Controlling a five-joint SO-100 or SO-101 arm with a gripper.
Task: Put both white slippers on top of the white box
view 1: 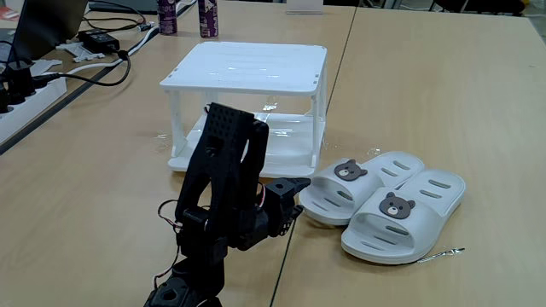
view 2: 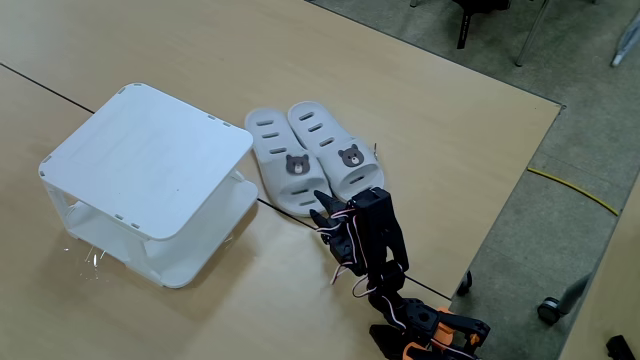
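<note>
The white box (view 1: 247, 66) (view 2: 150, 155) stands on the wooden table with its flat top bare. Both white slippers lie side by side on the table beside it, each with a bear badge: one nearer the box (view 1: 363, 183) (view 2: 278, 170), the other farther out (view 1: 408, 213) (view 2: 335, 150). My black arm is folded low in front. Its gripper (view 1: 294, 198) (view 2: 320, 210) points at the near end of the slipper closest to the box, very close to it. Nothing shows between the dark fingers, and their gap is unclear.
In a fixed view, cables (view 1: 102, 60), a power strip (view 1: 17, 94) and two purple cans (view 1: 207, 17) sit at the back left. A thin metal tool (view 1: 439, 253) lies by the outer slipper. The table edge (view 2: 510, 190) runs right of the arm.
</note>
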